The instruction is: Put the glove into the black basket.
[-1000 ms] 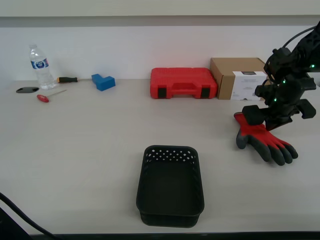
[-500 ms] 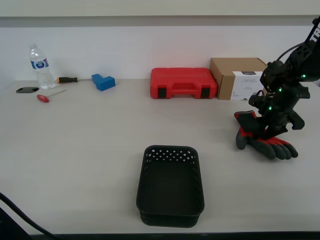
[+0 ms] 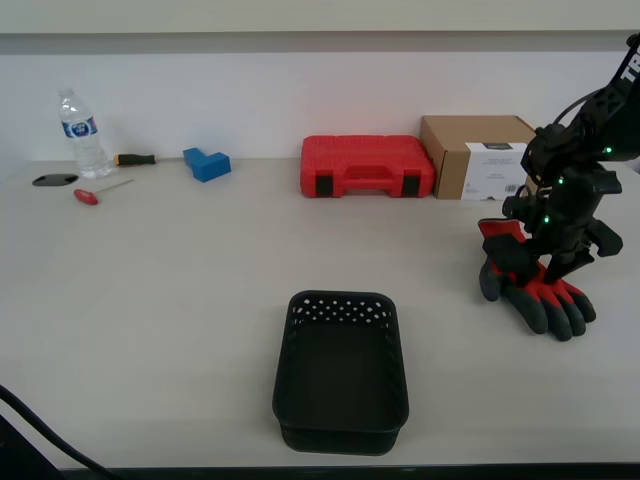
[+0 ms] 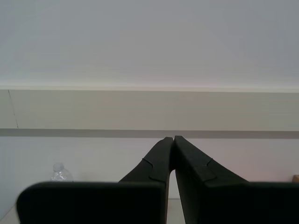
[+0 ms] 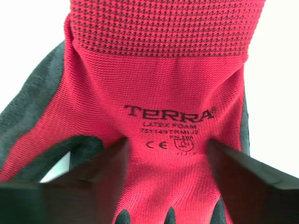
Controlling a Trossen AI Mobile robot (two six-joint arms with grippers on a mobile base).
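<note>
The red glove [image 3: 540, 290] with dark grey fingertips lies on the table at the exterior view's right. Its fingertips point toward the front edge and its cuff is tipped up a little. My first gripper [image 3: 545, 262] is down on it. In the first wrist view the jaws stand apart, with both fingertips on the glove's red back [image 5: 163, 84] around the printed label, and my first gripper [image 5: 164, 144] is open. The black basket [image 3: 340, 310] stands empty at the front middle, well apart from the glove. My second gripper [image 4: 174, 140] is shut, empty, and faces the wall.
A red tool case [image 3: 367, 165] and a cardboard box [image 3: 480, 155] stand at the back, just behind the glove. A blue block [image 3: 206, 163], a water bottle [image 3: 78, 135], two screwdrivers [image 3: 100, 190] and a black disc [image 3: 54, 180] lie at the back left.
My first gripper has come down onto the glove. The glove has shifted slightly to the right, its fingertips now point more toward the front edge, and its cuff has tipped up.
</note>
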